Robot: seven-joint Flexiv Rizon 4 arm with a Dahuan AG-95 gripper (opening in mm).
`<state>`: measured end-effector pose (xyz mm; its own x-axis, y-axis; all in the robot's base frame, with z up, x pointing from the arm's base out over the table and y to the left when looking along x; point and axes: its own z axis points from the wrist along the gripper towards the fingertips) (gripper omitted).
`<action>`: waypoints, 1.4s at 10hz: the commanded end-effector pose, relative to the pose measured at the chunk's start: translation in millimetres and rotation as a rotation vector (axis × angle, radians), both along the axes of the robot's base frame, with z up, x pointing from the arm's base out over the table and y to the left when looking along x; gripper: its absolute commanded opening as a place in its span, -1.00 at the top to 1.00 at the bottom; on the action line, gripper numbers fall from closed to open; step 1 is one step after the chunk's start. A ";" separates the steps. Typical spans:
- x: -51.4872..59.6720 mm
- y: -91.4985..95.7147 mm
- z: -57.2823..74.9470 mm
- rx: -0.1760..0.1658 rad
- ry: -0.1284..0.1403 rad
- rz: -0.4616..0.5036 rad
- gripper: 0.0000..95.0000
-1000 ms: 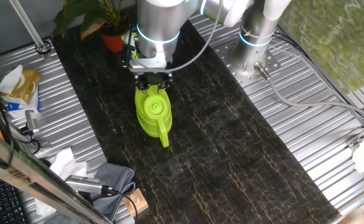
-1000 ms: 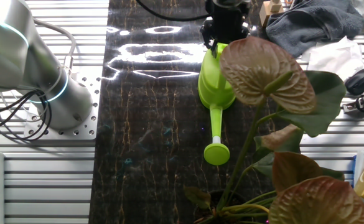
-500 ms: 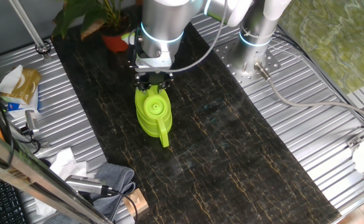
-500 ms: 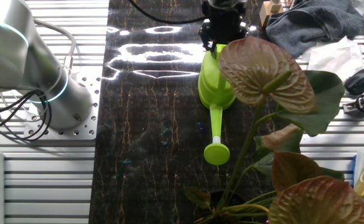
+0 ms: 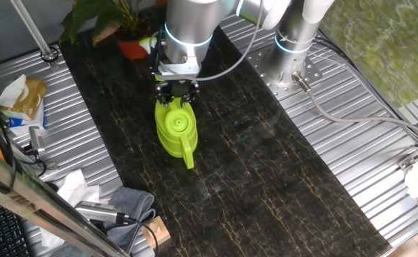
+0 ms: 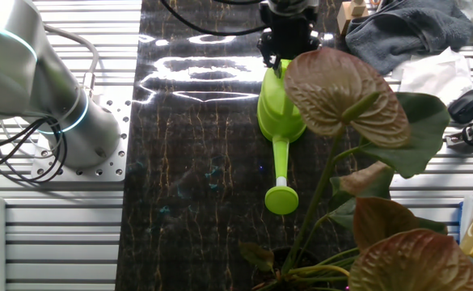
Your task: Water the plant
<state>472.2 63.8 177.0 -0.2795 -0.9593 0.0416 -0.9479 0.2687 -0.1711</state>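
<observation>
Dark marble-look mat [image 5: 266, 157] – lime watering can [image 5: 175, 128] upright, gripper [image 5: 176, 94] just above, jaw state unclear – plant [image 5: 116, 21] behind.

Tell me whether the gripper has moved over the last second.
No. The gripper has stayed over the watering can, which stays put on the dark mat.

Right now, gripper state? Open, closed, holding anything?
Gripper: over the watering can, fingers at its top end; cannot tell whether they grip it.
</observation>
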 end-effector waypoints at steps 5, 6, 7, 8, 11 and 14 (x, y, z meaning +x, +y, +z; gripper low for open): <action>1.5 -0.8 -2.8 0.044 -0.002 -0.033 0.20; 1.9 -1.0 -3.6 0.047 -0.003 -0.028 0.20; 2.0 -1.1 -3.9 0.047 -0.004 -0.027 0.20; 2.3 -1.2 -4.5 0.050 -0.005 -0.025 0.20; 3.5 -0.2 -7.6 0.057 -0.006 -0.023 0.20; 5.2 1.1 -12.2 0.066 -0.007 -0.022 0.20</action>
